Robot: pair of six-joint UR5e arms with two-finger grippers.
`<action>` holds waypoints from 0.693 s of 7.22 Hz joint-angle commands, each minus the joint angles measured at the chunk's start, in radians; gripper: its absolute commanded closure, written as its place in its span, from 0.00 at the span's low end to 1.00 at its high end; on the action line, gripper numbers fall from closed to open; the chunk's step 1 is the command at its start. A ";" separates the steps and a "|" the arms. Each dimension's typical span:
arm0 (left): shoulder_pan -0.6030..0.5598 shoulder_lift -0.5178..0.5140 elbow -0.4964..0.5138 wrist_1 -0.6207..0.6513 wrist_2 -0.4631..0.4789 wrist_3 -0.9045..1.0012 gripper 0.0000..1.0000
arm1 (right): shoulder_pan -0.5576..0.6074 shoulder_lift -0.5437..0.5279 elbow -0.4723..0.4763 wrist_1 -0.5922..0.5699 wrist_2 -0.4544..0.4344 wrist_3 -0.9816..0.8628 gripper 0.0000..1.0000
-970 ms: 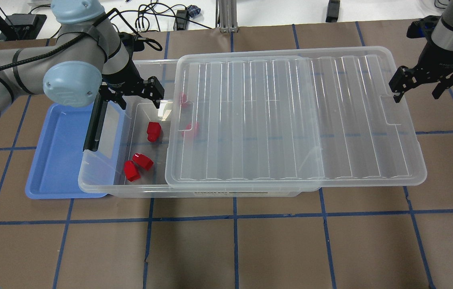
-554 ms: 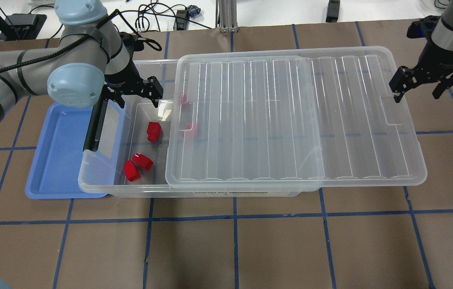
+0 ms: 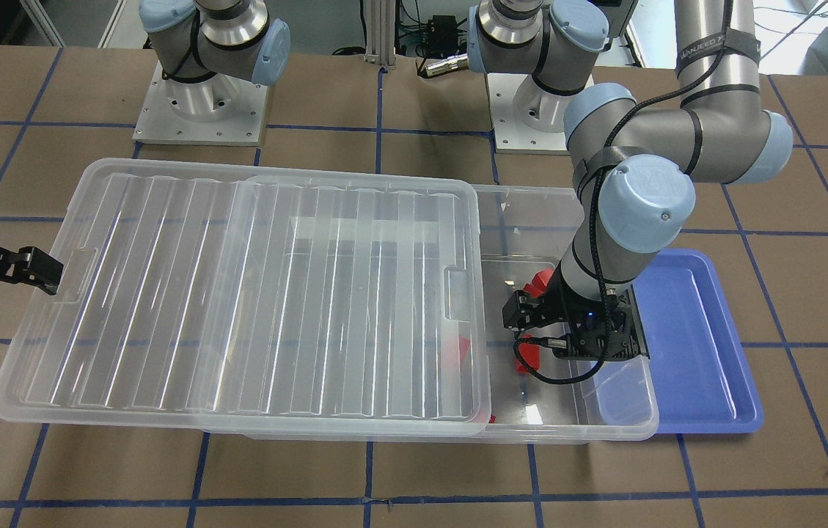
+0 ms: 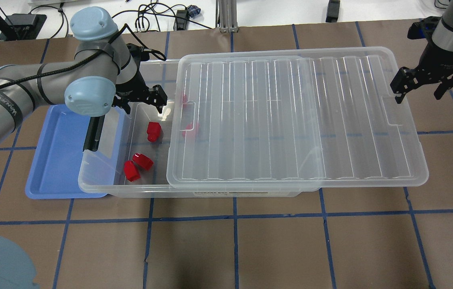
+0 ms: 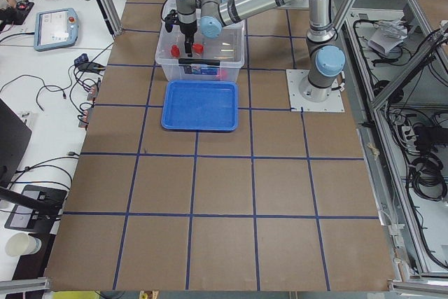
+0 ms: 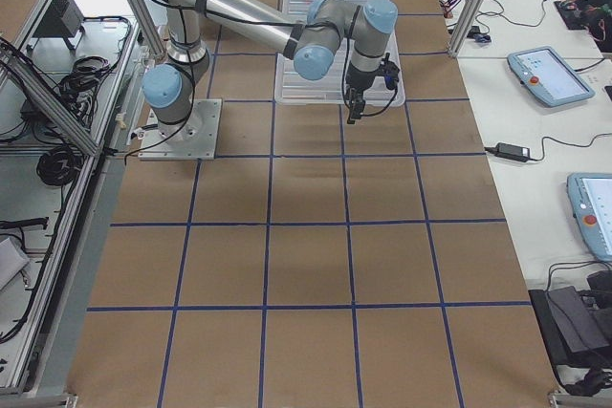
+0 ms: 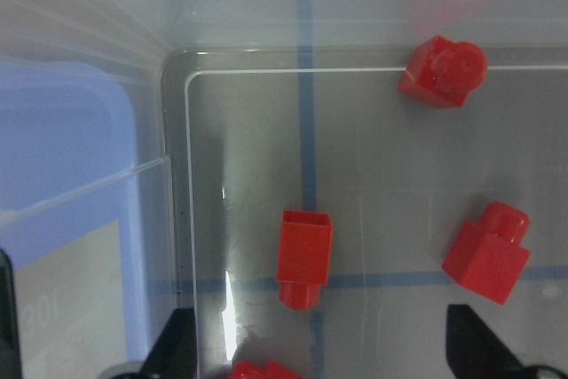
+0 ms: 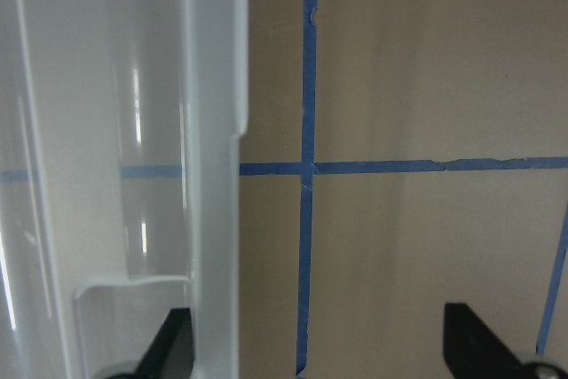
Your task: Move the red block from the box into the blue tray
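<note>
Red block (image 7: 304,255) is seen loose on box (image 4: 102,178) floor at the uncovered end, under the spread, empty left end effector (image 4: 143,102); it is judged light, rigid, slick, best pinched across its flat sides.

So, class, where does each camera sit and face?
Front: across the table, facing the robot; both bases, left arm over box.
Overhead: behind the robot, looking down; both arms, lid.
Left side: table's left end; left arm nearest, blue tray.
Right side: table's right end; right arm nearest.
Left wrist: down into box; open jaws, red blocks.
Right wrist: down at lid edge; open jaws.
Overhead and left wrist share red blocks.
</note>
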 commanded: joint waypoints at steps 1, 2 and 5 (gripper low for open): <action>0.001 -0.028 -0.068 0.114 -0.003 0.012 0.00 | 0.000 0.000 0.000 0.002 -0.006 -0.002 0.00; 0.003 -0.035 -0.095 0.138 -0.003 0.020 0.00 | 0.000 -0.005 -0.006 0.003 -0.005 -0.001 0.00; 0.004 -0.092 -0.107 0.253 -0.001 0.052 0.00 | 0.004 -0.072 -0.055 0.058 0.006 0.008 0.00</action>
